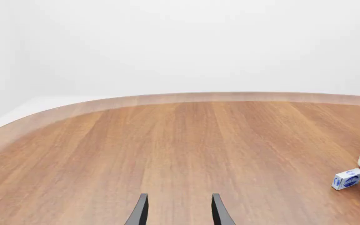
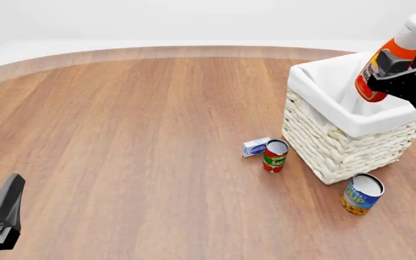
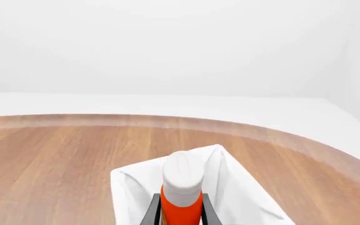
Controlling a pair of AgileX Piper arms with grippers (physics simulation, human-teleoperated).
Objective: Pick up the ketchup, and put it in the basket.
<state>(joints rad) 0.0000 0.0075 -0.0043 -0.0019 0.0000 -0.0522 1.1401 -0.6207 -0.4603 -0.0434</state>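
Ketchup (image 2: 385, 62): tilted above the basket (image 2: 342, 142), clamped in right gripper (image 2: 397, 69). Left gripper (image 1: 178, 210): fingers parted, holding nothing, well apart from basket.

You have a wooden table (image 2: 136, 135) before you. A small blue-and-white box (image 2: 255, 147) lies touching a red can (image 2: 274, 155). Nearer and farther right stands a blue-and-yellow can (image 2: 362, 194), well apart.
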